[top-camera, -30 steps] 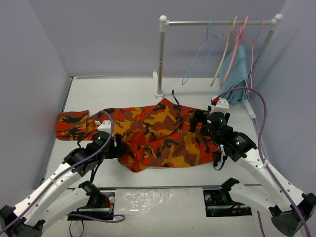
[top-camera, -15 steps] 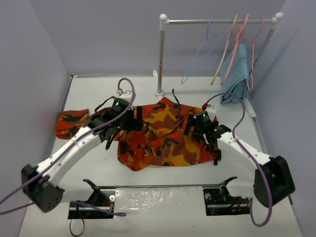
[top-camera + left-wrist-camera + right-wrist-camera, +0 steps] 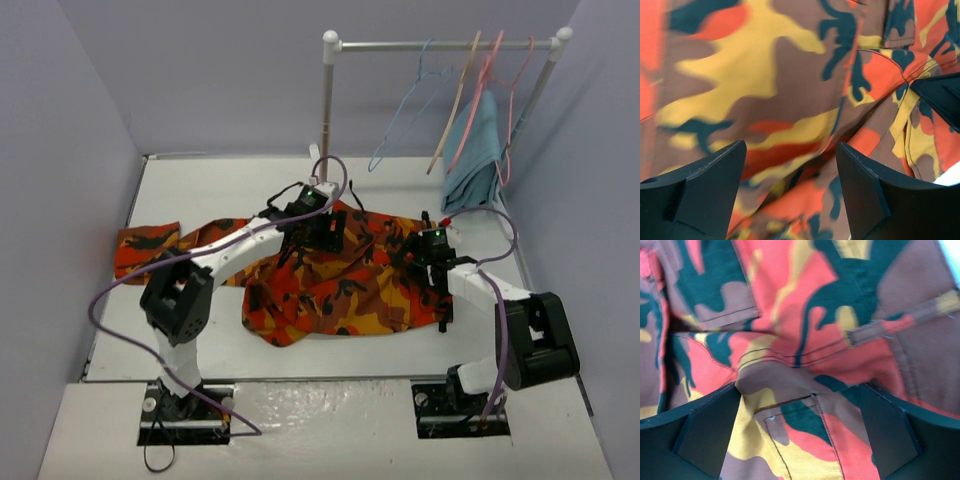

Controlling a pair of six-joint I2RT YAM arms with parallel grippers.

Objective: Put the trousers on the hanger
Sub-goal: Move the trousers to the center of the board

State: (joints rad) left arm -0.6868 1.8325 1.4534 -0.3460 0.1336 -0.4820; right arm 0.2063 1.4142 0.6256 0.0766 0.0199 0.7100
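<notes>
The camouflage trousers (image 3: 340,285) lie spread across the table, one leg end reaching far left. My left gripper (image 3: 328,232) hovers over their upper middle, jaws open. In the left wrist view the blurred print (image 3: 790,90) fills the frame, and the left gripper (image 3: 790,192) holds nothing. My right gripper (image 3: 425,252) is at the trousers' right end. In the right wrist view it (image 3: 800,437) stands wide open close over a stitched pocket (image 3: 805,430), with cloth bulging up between the fingers. The light-blue wire hanger (image 3: 403,115) hangs on the rail at the back.
The rail (image 3: 440,44) stands on a white post (image 3: 326,110) at the back of the table. Beside the blue hanger it carries a tan wooden hanger (image 3: 455,105), a pink hanger (image 3: 478,100) and a teal cloth (image 3: 472,150). Grey walls close in on both sides.
My left arm has swung from the trousers' left side up and right to their upper middle, its jaws opening wider. The right gripper has come down close over the trousers' right end.
</notes>
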